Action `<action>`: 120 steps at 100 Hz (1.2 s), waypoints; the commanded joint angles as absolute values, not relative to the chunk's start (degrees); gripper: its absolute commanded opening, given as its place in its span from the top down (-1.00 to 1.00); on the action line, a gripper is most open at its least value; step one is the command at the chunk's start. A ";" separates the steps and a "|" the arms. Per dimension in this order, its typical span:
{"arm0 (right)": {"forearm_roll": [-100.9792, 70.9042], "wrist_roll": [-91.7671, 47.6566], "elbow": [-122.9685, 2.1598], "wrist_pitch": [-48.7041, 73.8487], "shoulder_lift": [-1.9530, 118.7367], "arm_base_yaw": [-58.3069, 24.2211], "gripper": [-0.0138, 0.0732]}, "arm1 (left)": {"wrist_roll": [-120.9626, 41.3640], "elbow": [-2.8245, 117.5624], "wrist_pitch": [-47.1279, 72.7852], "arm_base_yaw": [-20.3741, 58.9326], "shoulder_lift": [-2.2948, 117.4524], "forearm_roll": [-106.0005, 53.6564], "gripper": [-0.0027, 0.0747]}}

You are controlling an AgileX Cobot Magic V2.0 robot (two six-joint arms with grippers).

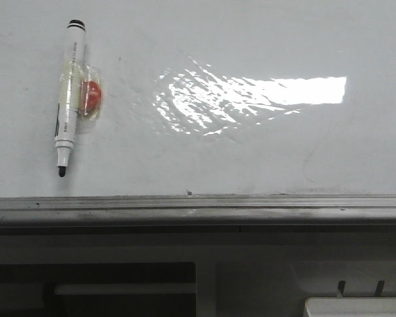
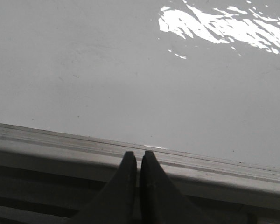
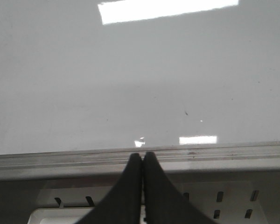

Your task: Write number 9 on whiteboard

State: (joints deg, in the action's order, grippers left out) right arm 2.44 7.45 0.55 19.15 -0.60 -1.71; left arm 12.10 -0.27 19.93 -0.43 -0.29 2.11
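Two arms, neither visible in front view; nothing written yet, so no number 9 anywhere on the whiteboard [image 1: 251, 152]. Going left to right:

Far left of board: a marker [image 1: 70, 98], uncapped, black tip pointing down toward the frame rail [image 1: 198, 210], long axis near vertical w/ a slight lean, cap end up. It lies flat on the board, w/ a small red-orange piece in clear wrap [image 1: 90, 98] touching its right side at mid-barrel. Can't tell if that's a grip aid or a magnet.

Centre to right: bright glare patch [image 1: 251, 96], faint smudges, otherwise bare surface, room for the digit.

Left gripper [image 2: 138, 161]: fingers clenched together, empty, hanging over the rail at the board's near edge. Marker not in its wrist view. Right gripper [image 3: 142, 161]: same, fingers pressed together, holding nothing, also over the rail.

Key relation: marker sits on the board's left side, up-board from the rail, so prob. the left arm is nearer. Judgement: it'd need to unclench, reach forward past the rail and close across the barrel, i.e. across the near-vertical axis, before any stroke. Task approx. at zero.
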 commanded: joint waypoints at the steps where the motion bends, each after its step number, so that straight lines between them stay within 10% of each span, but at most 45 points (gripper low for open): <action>1: 2.18 7.31 2.09 18.01 -1.52 -1.35 0.86 | 12.50 -2.48 18.14 -0.51 -1.82 1.55 0.98; 120: 2.18 7.31 2.09 15.29 -1.52 -1.35 0.86 | 12.50 -2.59 13.66 -0.51 -1.82 5.83 0.98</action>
